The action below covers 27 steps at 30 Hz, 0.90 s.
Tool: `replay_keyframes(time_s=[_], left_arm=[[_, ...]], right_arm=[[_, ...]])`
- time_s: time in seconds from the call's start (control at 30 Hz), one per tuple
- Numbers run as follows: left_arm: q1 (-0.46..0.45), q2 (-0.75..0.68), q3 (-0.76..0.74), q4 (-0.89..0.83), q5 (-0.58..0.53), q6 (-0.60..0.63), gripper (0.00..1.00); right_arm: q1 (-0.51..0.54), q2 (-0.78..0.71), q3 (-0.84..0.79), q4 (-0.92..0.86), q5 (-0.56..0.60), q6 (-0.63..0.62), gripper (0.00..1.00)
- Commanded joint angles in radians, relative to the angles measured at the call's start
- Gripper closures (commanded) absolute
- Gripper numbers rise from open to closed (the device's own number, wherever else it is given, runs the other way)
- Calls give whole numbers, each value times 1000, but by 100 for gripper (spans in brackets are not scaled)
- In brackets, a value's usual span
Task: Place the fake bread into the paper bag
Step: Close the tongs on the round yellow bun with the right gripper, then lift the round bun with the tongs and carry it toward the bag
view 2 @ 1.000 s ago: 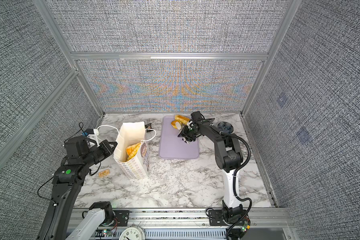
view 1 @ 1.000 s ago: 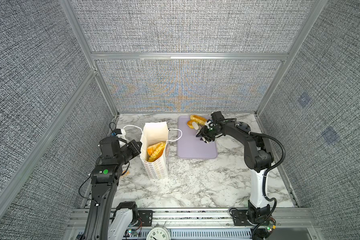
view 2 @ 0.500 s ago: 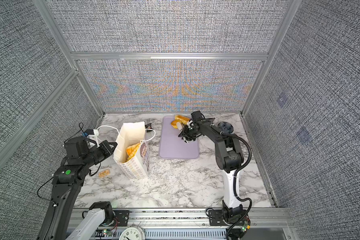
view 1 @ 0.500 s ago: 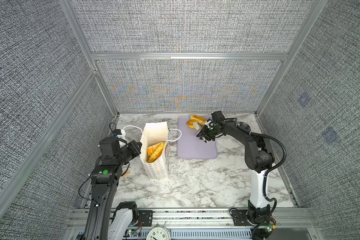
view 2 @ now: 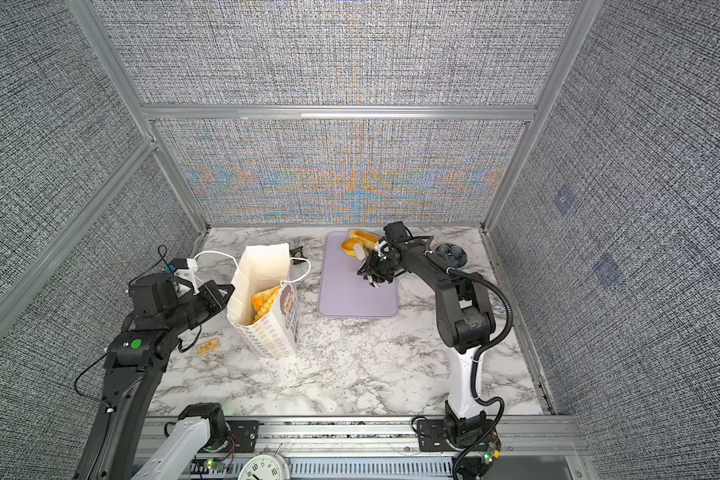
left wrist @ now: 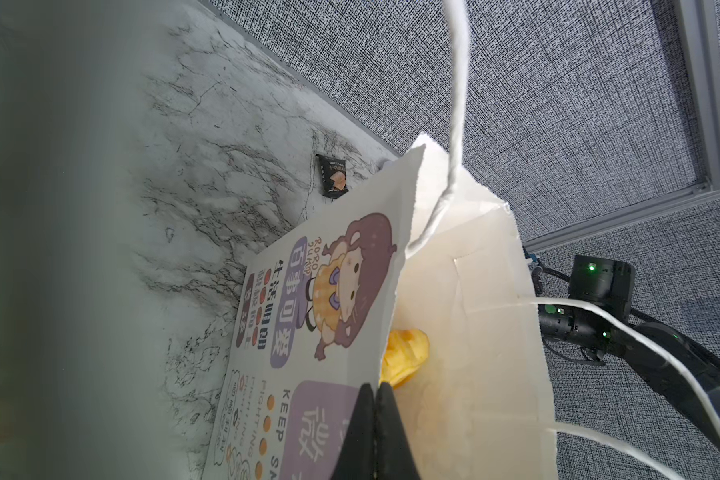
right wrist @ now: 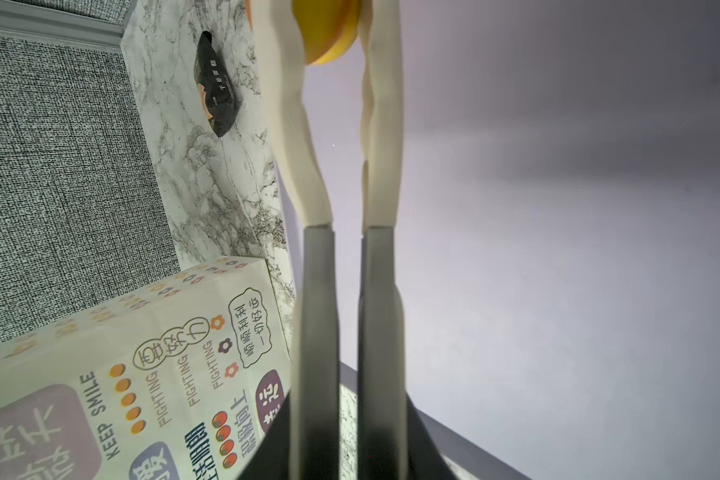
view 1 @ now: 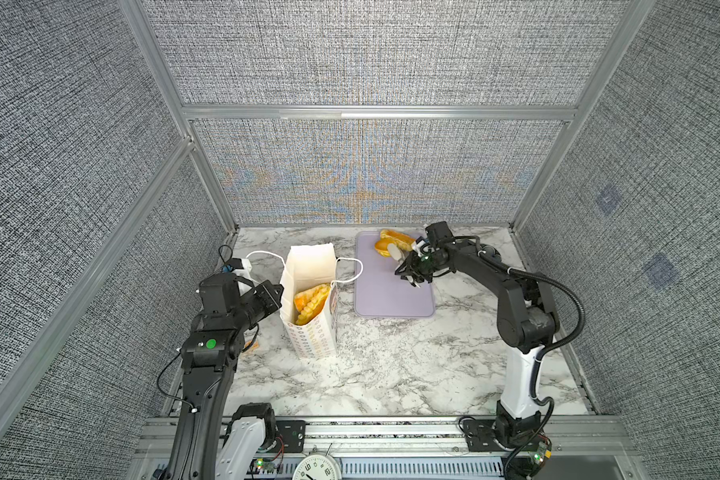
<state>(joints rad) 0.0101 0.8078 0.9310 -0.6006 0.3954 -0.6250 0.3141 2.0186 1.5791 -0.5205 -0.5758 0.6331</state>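
Observation:
The white paper bag point(view 1: 308, 286) stands upright on the marble table, with yellow fake bread point(view 1: 310, 301) inside it. My left gripper point(left wrist: 376, 399) is shut on the bag's rim point(view 2: 233, 286). More fake bread point(view 1: 393, 241) lies at the far end of the lavender tray point(view 1: 391, 295). My right gripper point(view 1: 412, 270) is shut on the grey handles of cream tongs point(right wrist: 294, 145). In the right wrist view the tong tips stand on either side of a yellow-orange bread point(right wrist: 325, 29) at the frame's edge.
A black snack packet point(view 2: 296, 251) lies behind the bag. On the table beside my left arm is a small orange packet point(view 2: 207, 345). A dark round object point(view 2: 452, 252) sits at the back right. A white plug with cable point(view 1: 242, 264) sits near the bag's handle.
The tongs in my right gripper have squeezed narrower at the bread on the tray's far end. My left gripper and the bag have stayed put.

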Motion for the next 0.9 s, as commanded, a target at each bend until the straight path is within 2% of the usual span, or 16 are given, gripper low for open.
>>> replay_keyframes(time_s=[0.0,0.87], left_arm=[[2,1,13,7,5,13,100],[1,-1,19,5,8,11,100]], right_arm=[[7,-39,-15,12,-2,-29,72],[41,-342,-92,-120,118,-123,72]])
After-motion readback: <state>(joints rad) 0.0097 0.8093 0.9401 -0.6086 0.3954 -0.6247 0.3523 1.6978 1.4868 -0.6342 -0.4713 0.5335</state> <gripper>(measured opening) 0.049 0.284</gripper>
